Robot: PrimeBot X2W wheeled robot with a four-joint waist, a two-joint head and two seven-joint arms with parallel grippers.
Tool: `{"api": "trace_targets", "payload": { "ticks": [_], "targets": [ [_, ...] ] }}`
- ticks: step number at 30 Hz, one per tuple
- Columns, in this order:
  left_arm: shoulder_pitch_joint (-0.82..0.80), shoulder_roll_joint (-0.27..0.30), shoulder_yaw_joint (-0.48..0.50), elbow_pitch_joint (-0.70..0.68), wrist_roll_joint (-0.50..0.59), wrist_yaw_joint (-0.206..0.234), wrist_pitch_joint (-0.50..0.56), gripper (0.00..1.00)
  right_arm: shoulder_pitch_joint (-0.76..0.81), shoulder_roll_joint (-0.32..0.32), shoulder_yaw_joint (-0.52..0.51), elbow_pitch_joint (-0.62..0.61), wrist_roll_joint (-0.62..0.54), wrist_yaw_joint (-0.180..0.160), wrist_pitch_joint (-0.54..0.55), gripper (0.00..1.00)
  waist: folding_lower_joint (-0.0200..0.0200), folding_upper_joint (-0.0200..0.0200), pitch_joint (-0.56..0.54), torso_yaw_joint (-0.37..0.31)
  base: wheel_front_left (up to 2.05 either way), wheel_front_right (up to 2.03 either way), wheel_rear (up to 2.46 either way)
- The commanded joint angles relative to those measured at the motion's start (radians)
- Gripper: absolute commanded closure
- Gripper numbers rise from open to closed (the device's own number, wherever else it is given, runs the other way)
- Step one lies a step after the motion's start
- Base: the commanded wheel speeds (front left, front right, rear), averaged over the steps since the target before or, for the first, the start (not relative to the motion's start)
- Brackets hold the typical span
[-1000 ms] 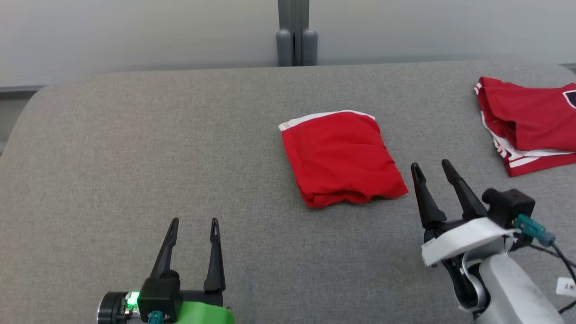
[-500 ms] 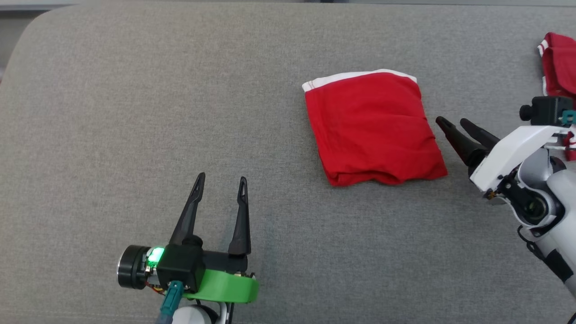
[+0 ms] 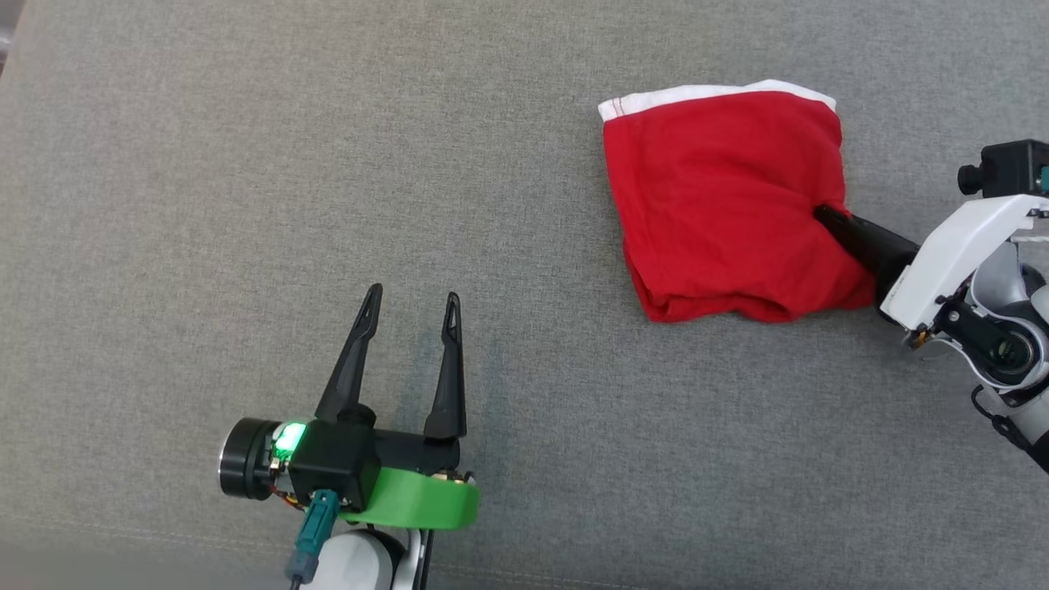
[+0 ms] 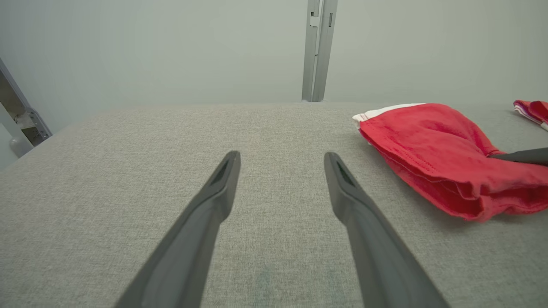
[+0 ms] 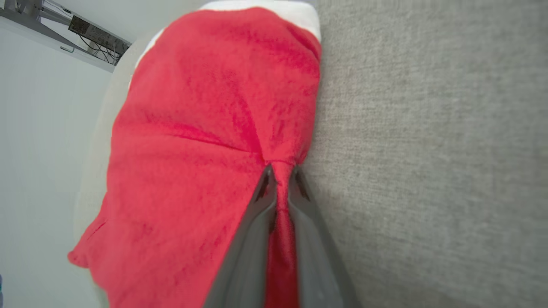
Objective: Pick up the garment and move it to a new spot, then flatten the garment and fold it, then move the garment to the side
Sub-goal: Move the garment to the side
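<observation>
The garment (image 3: pixel 721 205) is a folded red piece with a white band along its far edge, lying on the grey table (image 3: pixel 246 164) at the upper right of the head view. My right gripper (image 3: pixel 822 215) is shut on the garment's right edge, and red cloth is pinched between its fingers (image 5: pixel 261 201) in the right wrist view. The garment (image 5: pixel 201 141) bunches toward that pinch. My left gripper (image 3: pixel 410 299) stands open over bare table at the lower left, well apart from the garment (image 4: pixel 445 158), which lies to the right of its fingers.
A second red garment (image 4: pixel 533 110) with white stripes lies at the far right of the table. A pale wall with a grey vertical post (image 4: pixel 319 47) stands behind the table's far edge.
My right gripper reached left to the garment's right edge and shut on it; the cloth now bunches there. The head camera tilted down, so the whole picture shifted. The left gripper stays open.
</observation>
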Motion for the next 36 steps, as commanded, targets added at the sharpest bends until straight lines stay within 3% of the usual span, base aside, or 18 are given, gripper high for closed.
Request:
{"api": "trace_targets", "payload": {
  "ticks": [1,13,21,31,36],
  "targets": [
    [-0.017,0.003,0.007,-0.003,0.006,0.005,-0.003,0.0,-0.016,-0.023,0.01,-0.009,-0.015,-0.001,-0.023,1.0,0.0,0.0,0.006,-0.008,0.0,0.0,0.0],
    [-0.054,0.003,0.032,-0.044,0.063,-0.03,-0.003,0.0,-0.162,-0.248,0.077,-0.072,-0.154,-0.001,-0.124,1.0,0.0,0.0,0.072,-0.147,0.0,0.0,0.0],
    [-0.099,0.004,0.037,-0.064,0.109,-0.067,-0.003,0.0,-0.258,-0.35,0.053,-0.052,-0.209,-0.001,-0.165,1.0,0.0,0.0,0.147,-0.228,0.0,0.0,0.0],
    [-0.135,0.009,0.044,-0.076,0.138,-0.092,-0.003,0.0,-0.299,-0.476,0.01,0.013,-0.248,-0.001,-0.177,1.0,0.0,0.0,0.21,-0.24,0.0,0.0,0.0],
    [-0.142,0.009,0.045,-0.077,0.142,-0.1,-0.003,0.0,-0.291,-0.502,-0.014,0.055,-0.262,-0.001,-0.197,1.0,0.0,0.0,0.226,-0.232,0.0,0.0,0.0]
  ]
}}
